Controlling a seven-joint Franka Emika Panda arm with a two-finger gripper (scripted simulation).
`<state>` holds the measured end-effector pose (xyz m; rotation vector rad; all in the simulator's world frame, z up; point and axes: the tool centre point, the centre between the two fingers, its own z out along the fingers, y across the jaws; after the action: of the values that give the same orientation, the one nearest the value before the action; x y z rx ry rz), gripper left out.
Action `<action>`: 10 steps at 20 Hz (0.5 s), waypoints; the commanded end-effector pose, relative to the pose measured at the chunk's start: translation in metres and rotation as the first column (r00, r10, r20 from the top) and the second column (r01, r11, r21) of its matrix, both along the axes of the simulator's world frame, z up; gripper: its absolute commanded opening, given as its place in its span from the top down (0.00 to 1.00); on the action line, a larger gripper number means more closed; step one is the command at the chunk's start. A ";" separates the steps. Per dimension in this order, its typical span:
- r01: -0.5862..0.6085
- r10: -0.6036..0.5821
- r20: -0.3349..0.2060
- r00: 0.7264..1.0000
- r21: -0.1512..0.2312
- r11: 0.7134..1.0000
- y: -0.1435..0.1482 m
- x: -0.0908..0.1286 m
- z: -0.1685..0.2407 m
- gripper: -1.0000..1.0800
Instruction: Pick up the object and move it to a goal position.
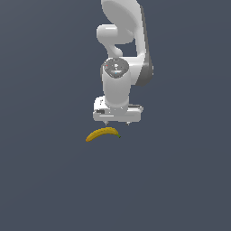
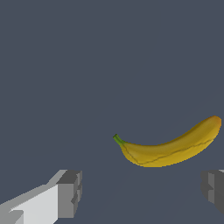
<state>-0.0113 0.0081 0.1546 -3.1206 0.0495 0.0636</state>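
The object is a small curved yellow banana (image 1: pixel 103 134) with a dark green stem tip, lying on the flat grey surface. In the wrist view the banana (image 2: pixel 173 147) lies ahead of the fingers, apart from them, stem toward the middle of the picture. My gripper (image 1: pixel 117 123) hangs just above and slightly behind the banana, toward the exterior view's right of it. Its fingers (image 2: pixel 70 192) are spread wide with nothing between them, so the gripper (image 2: pixel 142 190) is open.
The white arm (image 1: pixel 122 54) rises above the gripper toward the top of the exterior view. A plain dark grey surface (image 1: pixel 54 180) surrounds the banana on all sides.
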 end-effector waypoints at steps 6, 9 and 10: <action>0.012 -0.012 0.006 1.000 0.001 1.000 -0.012 0.002 0.007 0.04; 0.024 -0.024 0.011 1.000 0.003 1.000 -0.022 0.004 0.013 0.04; 0.026 -0.026 0.012 1.000 0.003 1.000 -0.023 0.004 0.014 0.04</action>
<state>-0.0079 -0.0119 0.1668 -3.1174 0.0839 0.0466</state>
